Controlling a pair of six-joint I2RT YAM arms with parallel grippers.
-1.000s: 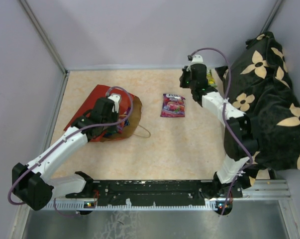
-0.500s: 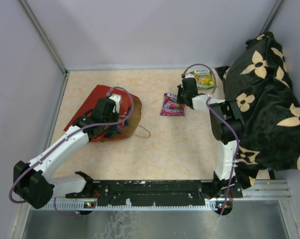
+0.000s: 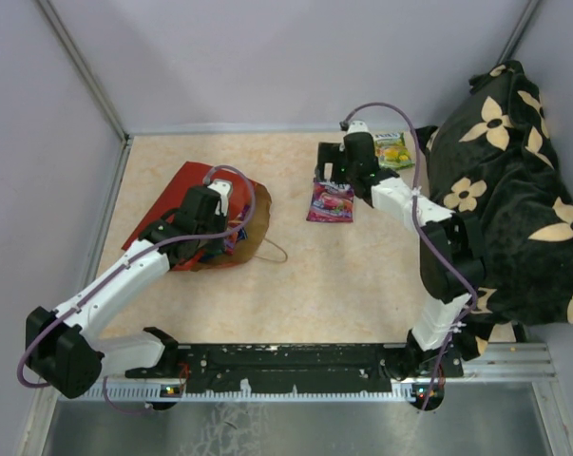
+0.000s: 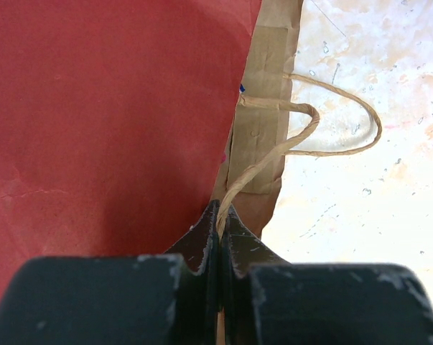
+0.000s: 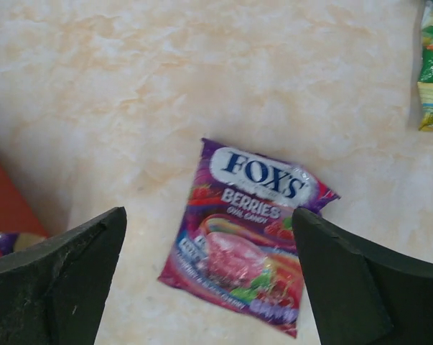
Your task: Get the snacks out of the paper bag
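Over the desk (image 3: 362,275) from above, the large red paper carrier bag (image 3: 177,195) lies flat at left. What it holds inside is too dim to tell. A purple glossy Fox's candy packet (image 3: 331,201) and a green candy packet (image 3: 392,150) lie out on the desk.

Left wrist: the left pincer (image 4: 220,224) is clamped on a thin brown loop handle (image 4: 302,129), flimsy twine that could tear.

Right wrist: the right pincer (image 5: 207,215) hangs wide open over the purple packet. It looks light, slick and crinkly, likely best pinched at a sealed edge.
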